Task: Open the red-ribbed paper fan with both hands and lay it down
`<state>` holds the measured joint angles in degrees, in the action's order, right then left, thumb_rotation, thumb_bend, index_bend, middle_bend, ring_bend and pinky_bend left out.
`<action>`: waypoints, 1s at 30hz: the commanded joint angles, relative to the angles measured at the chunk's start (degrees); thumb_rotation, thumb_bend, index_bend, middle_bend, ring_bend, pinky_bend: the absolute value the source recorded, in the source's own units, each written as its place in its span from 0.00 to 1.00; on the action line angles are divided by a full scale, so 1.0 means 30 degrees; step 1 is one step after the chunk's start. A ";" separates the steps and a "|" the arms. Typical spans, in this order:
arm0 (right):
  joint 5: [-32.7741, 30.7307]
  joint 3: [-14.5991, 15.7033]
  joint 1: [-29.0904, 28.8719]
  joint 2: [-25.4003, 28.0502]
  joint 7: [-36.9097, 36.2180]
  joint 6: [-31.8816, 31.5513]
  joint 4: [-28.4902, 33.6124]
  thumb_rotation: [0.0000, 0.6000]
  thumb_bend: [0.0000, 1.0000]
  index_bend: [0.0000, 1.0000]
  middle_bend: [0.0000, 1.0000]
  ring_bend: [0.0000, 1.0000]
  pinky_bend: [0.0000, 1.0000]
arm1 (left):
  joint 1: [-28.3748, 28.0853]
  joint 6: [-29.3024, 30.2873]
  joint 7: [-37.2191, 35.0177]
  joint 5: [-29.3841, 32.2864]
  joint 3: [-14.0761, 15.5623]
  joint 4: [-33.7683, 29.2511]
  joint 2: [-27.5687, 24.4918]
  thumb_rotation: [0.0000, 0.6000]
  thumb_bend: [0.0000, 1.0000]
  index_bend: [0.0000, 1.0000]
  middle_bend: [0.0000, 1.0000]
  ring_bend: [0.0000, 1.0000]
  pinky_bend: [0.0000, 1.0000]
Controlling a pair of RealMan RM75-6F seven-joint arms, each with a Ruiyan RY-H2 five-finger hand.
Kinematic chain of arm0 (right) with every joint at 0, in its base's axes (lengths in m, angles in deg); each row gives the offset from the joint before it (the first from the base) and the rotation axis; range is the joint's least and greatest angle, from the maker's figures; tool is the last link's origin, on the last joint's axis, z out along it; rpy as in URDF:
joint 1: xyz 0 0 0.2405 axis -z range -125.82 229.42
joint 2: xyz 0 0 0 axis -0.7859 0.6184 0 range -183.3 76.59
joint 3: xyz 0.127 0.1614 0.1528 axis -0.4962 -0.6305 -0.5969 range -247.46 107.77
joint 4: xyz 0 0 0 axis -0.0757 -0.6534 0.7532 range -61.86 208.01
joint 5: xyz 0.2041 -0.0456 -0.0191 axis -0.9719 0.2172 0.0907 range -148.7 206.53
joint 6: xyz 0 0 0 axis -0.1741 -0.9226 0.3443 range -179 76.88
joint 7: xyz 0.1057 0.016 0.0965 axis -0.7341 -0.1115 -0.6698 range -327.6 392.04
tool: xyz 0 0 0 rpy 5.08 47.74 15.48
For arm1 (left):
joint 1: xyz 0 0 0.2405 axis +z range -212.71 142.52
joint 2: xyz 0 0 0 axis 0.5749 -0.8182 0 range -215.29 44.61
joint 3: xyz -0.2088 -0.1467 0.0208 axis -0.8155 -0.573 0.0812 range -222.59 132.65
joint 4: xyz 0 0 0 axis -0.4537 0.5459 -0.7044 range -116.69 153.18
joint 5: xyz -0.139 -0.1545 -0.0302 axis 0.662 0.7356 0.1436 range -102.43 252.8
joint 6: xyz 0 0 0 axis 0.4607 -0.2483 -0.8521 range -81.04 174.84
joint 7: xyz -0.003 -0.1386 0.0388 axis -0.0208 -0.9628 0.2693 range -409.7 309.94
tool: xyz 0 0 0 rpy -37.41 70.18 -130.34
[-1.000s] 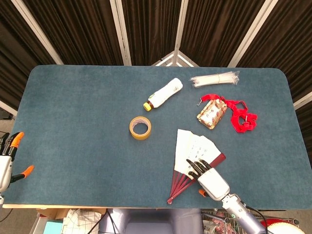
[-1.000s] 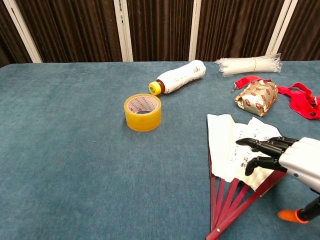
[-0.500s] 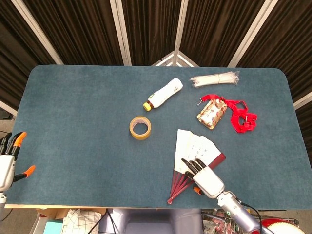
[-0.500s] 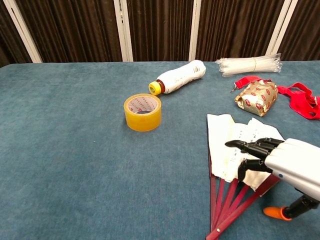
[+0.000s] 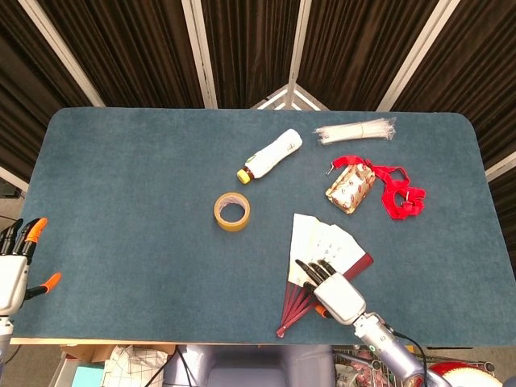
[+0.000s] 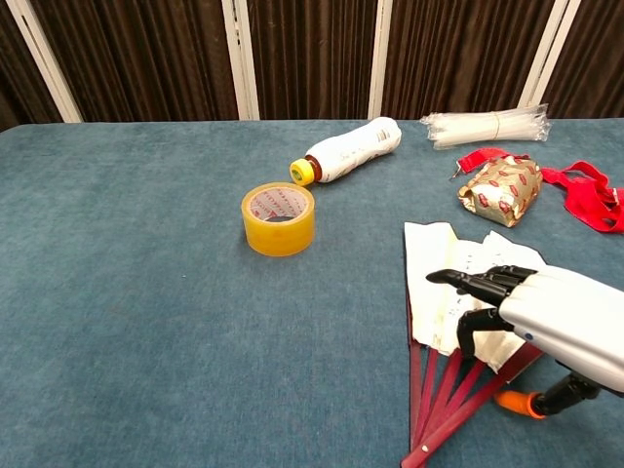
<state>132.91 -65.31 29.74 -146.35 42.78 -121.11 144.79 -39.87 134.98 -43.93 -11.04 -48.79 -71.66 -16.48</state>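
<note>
The paper fan (image 5: pixel 321 240) lies partly spread on the blue table near the front edge, white leaf up. Its red ribs (image 5: pixel 291 305) run down to a pivot at the front. In the chest view the fan (image 6: pixel 437 265) is at the lower right, ribs (image 6: pixel 436 390) fanned out. My right hand (image 5: pixel 334 290) hovers over the fan's lower half with its fingers (image 6: pixel 468 283) stretched out across the paper and the orange-tipped thumb low beside the ribs; it grips nothing. My left hand (image 5: pixel 14 270) hangs off the table's left edge, fingers apart and empty.
A yellow tape roll (image 5: pixel 231 211) sits left of the fan, with a white bottle (image 5: pixel 270 155) lying behind it. A gold-wrapped packet (image 5: pixel 350 187), a red strap (image 5: pixel 401 193) and a clear plastic bundle (image 5: pixel 356 131) lie at the back right.
My right hand has slid left across the fan, its thumb now by the ribs. The left hand has shifted slightly. The fan has not moved.
</note>
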 commanded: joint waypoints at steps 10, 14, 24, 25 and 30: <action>-0.0162 0.0101 -0.0149 -0.0189 -0.0442 -0.0213 -0.0229 1.00 0.37 0.63 0.10 0.21 0.21 | -0.0040 -0.0098 -0.0137 -0.0067 0.0082 -0.0033 -0.0051 1.00 0.24 0.09 0.08 0.00 0.10; -0.0228 0.0179 -0.0134 -0.0148 -0.0532 -0.0294 -0.0302 1.00 0.38 0.66 0.11 0.21 0.21 | -0.0038 -0.0085 -0.0187 -0.0099 0.0101 -0.0047 -0.0066 1.00 0.24 0.09 0.08 0.00 0.10; -0.0269 0.0060 -0.0377 0.0885 -0.0883 -0.0689 0.0503 1.00 0.39 0.67 0.11 0.22 0.21 | -0.0053 -0.0094 -0.0191 -0.0153 0.0143 -0.0092 -0.0071 1.00 0.24 0.09 0.08 0.00 0.10; -0.0291 0.0006 -0.0474 0.1194 -0.0937 -0.0667 0.0761 1.00 0.39 0.67 0.11 0.22 0.21 | -0.0056 -0.0092 -0.0207 -0.0170 0.0151 -0.0097 -0.0075 1.00 0.24 0.09 0.08 0.00 0.10; -0.0499 -0.0228 -0.0930 0.2771 -0.1440 -0.0397 0.2265 1.00 0.39 0.67 0.11 0.22 0.21 | -0.0048 -0.0061 -0.0260 -0.0205 0.0165 -0.0119 -0.0097 1.00 0.24 0.09 0.08 0.00 0.10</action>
<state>131.74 -65.60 27.68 -139.83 39.25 -122.73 149.80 -40.01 134.80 -44.71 -11.66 -48.30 -72.01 -16.77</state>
